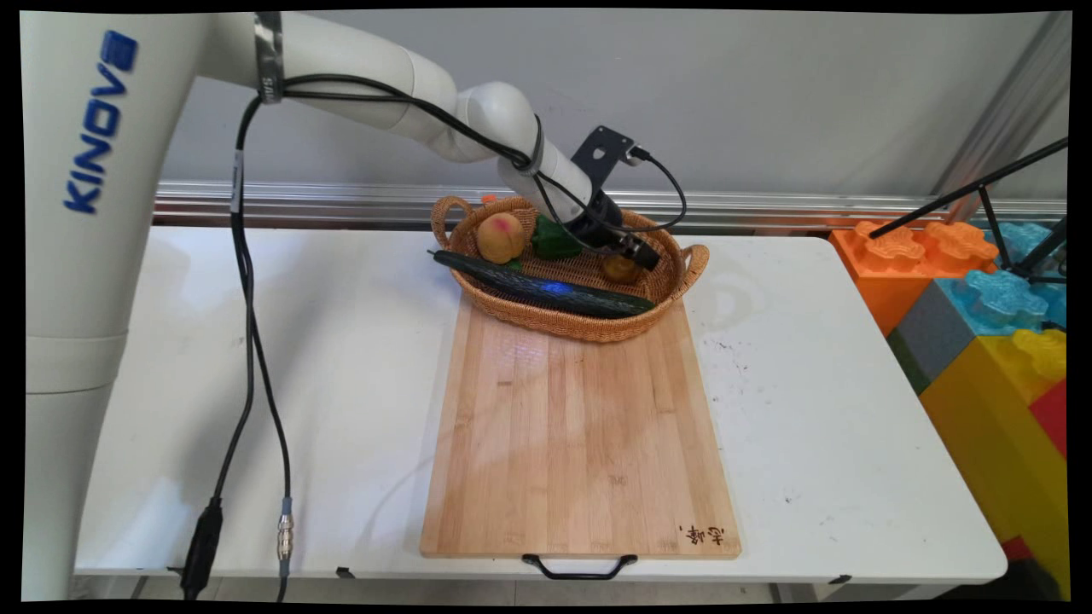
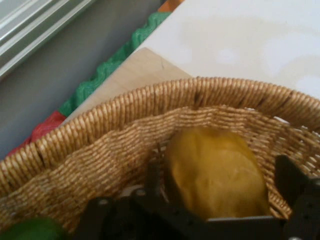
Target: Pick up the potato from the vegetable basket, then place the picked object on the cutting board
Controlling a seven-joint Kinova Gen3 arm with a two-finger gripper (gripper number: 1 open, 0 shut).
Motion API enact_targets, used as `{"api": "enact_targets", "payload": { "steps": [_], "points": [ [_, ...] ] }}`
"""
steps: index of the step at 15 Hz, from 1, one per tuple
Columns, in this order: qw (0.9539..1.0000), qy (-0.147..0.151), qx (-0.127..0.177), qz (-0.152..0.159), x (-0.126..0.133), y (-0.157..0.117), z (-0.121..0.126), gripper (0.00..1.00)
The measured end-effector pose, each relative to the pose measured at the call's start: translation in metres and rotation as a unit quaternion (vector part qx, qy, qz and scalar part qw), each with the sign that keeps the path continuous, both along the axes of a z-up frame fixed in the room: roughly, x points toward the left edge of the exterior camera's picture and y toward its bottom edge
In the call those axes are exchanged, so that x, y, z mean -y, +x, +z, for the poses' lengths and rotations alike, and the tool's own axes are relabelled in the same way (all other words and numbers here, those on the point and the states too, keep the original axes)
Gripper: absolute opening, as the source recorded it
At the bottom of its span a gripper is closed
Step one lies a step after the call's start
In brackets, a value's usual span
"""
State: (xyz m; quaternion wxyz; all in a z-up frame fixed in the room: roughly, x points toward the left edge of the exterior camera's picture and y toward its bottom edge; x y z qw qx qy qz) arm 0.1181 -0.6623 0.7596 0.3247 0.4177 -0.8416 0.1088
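Note:
My black gripper [image 1: 633, 256] reaches down into the right end of a woven wicker basket [image 1: 580, 328] at the back of the table. In the hand view the gripper [image 2: 221, 176] stands open, one finger [image 2: 153, 181] on each side of a yellow-brown rounded fruit [image 2: 215, 170] lying on the basket's floor. That fruit [image 1: 620, 269] shows just under the gripper in the main view. I cannot tell whether the fingers touch it. A peach [image 1: 500, 237], a green pepper [image 1: 554, 243] and a long dark cucumber [image 1: 546, 292] also lie in the basket.
The basket's near side rests on the far end of a wooden cutting board [image 1: 580, 443] with a black handle at the table's front edge. Large coloured toy blocks [image 1: 981, 290] stand off the table's right end. Black cables hang at the left.

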Motion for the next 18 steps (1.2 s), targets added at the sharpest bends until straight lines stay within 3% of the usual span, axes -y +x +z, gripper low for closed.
{"api": "enact_targets", "payload": {
  "steps": [1,5,9,14,18],
  "points": [
    [1.0000,0.001,0.000,0.001,0.000,0.000,-0.002,0.00],
    [1.0000,0.000,0.004,0.000,-0.002,0.000,-0.005,0.00],
    [0.9999,-0.011,0.007,-0.002,-0.012,0.004,0.007,0.00],
    [0.9984,-0.049,0.020,-0.020,-0.046,0.005,0.061,0.00],
    [0.9972,-0.050,0.023,-0.050,-0.087,-0.003,0.099,0.00]
  ]
}}
